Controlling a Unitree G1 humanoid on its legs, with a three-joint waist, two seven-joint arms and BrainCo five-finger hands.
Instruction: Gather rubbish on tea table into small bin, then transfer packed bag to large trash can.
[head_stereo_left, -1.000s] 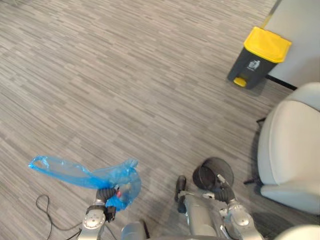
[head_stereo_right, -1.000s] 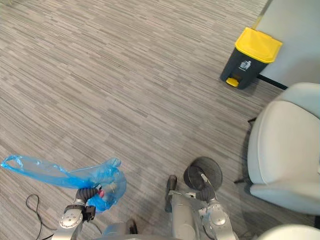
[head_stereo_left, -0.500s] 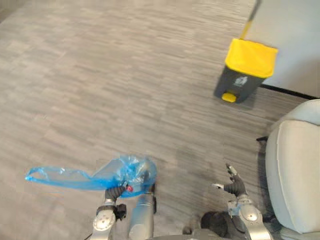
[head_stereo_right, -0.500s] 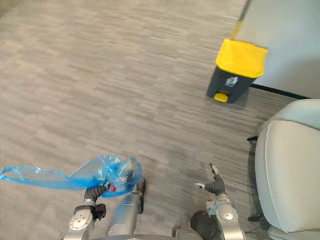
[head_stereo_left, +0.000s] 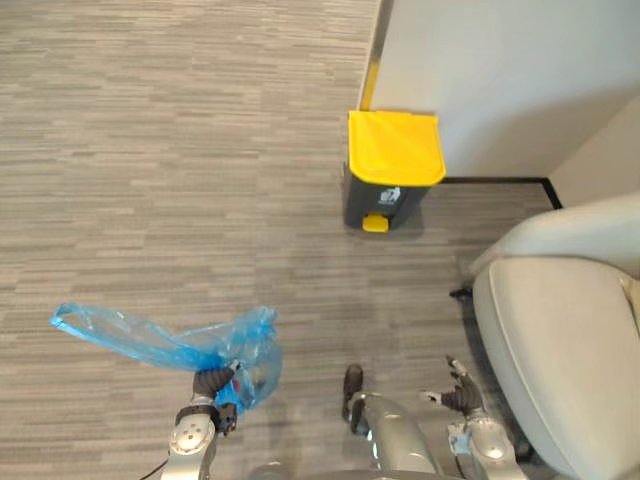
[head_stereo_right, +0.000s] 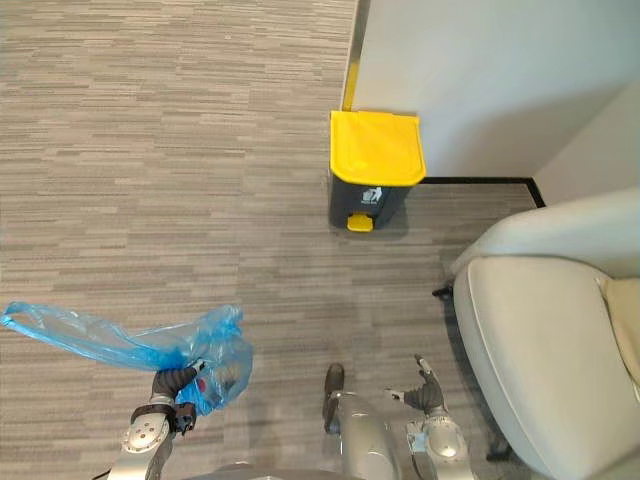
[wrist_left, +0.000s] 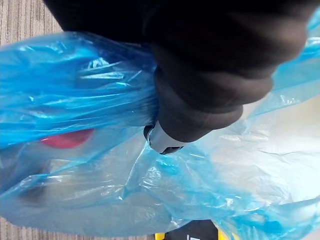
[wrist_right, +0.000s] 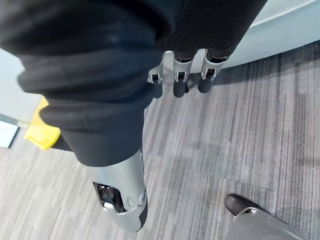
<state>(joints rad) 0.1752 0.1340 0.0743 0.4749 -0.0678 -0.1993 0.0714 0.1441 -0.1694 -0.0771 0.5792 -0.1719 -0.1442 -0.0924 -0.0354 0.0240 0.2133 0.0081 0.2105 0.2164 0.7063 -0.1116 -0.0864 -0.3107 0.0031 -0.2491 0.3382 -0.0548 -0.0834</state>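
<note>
Grey striped flooring (head_stereo_left: 150, 150) runs across the whole scene. At its far right edge stands a white wall (head_stereo_left: 500, 70), whose outer corner carries a thin vertical strip (head_stereo_right: 348, 88), yellow in its lower part. A black skirting line (head_stereo_left: 495, 181) follows the foot of that wall and bends where a 2nd, beige wall face (head_stereo_left: 610, 140) begins. On the floor's right side, near the 2 wall faces, sits a pale cream upholstered chair (head_stereo_left: 560, 350) with a rounded edge; 1 small dark foot (head_stereo_right: 437, 292) shows at its left.
</note>
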